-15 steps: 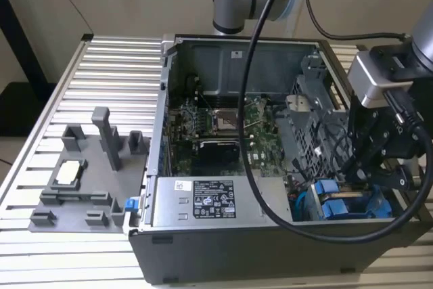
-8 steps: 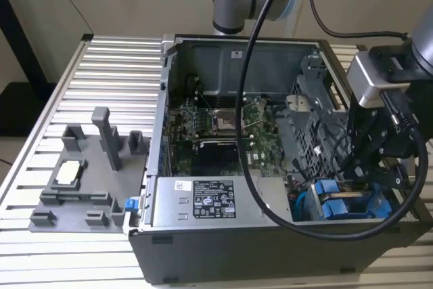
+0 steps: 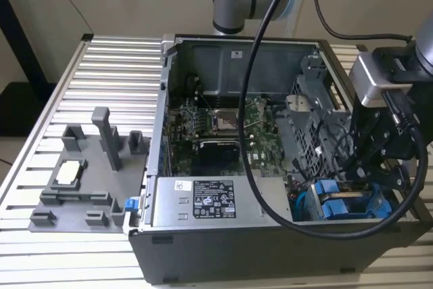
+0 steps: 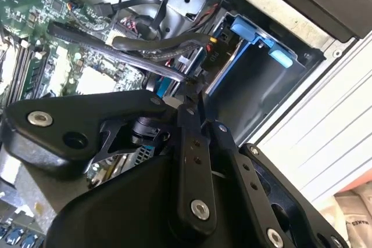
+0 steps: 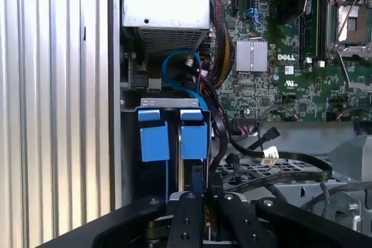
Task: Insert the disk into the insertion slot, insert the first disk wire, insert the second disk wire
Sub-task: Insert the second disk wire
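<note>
The disk [image 5: 194,137], in its blue carrier, stands on edge in the drive bay at the case's front corner, beside a second blue carrier [image 5: 154,137], its long axis running down into the slot. The gripper [image 5: 195,193] hangs directly over its rear edge, amid the black cables [image 5: 273,169]; the fingers are clenched.

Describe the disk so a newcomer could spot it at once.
Start at the open computer case on the slatted table, then go to its near corner at the exterior view's right, below the end effector. The disk stands in the bay there; its bright blue carrier sets it apart from the grey power-supply box beside it.
</note>
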Robot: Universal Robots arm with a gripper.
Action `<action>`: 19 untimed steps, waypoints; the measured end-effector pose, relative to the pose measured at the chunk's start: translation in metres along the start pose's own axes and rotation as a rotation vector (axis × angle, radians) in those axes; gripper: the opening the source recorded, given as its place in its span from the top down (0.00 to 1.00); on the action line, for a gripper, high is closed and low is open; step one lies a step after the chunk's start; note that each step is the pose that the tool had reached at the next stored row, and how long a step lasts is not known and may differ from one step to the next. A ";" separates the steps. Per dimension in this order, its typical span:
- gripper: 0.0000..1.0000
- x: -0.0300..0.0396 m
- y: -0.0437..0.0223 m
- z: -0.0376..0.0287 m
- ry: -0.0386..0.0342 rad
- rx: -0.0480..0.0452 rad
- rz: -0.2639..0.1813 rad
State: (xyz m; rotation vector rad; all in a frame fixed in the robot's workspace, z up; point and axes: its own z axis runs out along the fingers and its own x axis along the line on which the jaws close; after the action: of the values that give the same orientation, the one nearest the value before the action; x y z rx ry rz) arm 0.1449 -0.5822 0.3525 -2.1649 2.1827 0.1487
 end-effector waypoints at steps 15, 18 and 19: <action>0.84 0.0008 -0.0003 0.0072 -0.0005 0.0017 0.014; 0.84 0.0010 -0.0004 0.0083 -0.0007 0.0018 0.016; 0.84 0.0010 -0.0006 0.0086 -0.0010 0.0019 0.016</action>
State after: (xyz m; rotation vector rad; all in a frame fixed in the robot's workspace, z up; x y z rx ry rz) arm 0.1453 -0.5822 0.3438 -2.1461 2.1996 0.1484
